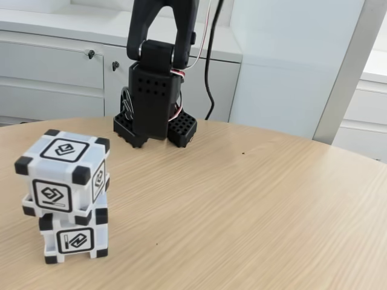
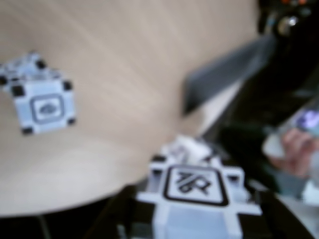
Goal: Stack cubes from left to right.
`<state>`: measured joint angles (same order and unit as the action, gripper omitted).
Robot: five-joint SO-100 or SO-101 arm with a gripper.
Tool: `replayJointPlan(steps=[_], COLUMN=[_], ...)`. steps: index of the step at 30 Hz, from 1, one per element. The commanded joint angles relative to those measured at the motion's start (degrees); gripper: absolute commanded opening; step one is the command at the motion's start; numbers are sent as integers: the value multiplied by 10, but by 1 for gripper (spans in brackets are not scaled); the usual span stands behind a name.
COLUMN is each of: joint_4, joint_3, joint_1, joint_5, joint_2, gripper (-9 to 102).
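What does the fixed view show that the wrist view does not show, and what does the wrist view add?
The fixed view shows the arm's black base, the grey cabinets behind it, and that the cubes stand two high: an upper cube sits askew on a lower cube. The wrist view, blurred, shows a third cube held close to the camera in the claw, and a person's hand at the right edge. Both show the stack and the wooden table.

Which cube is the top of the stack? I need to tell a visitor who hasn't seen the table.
On the round wooden table, find the two-cube stack near its left edge in the fixed view. The top cube sits twisted, overhanging the lower cube.
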<state>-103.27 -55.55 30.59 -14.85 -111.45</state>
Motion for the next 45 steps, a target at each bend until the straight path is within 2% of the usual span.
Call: replayJointPlan(steps=[1, 13, 23, 33, 45], joint_4=[-27, -63, -65, -62, -63], joint_3=[33, 31, 22, -171, -180], joint_1=[5, 6, 25, 45, 35], joint_5=[0, -97, -69, -85, -119], joint_2=[39, 113, 105, 100, 61], gripper=[0, 0, 0, 0, 0])
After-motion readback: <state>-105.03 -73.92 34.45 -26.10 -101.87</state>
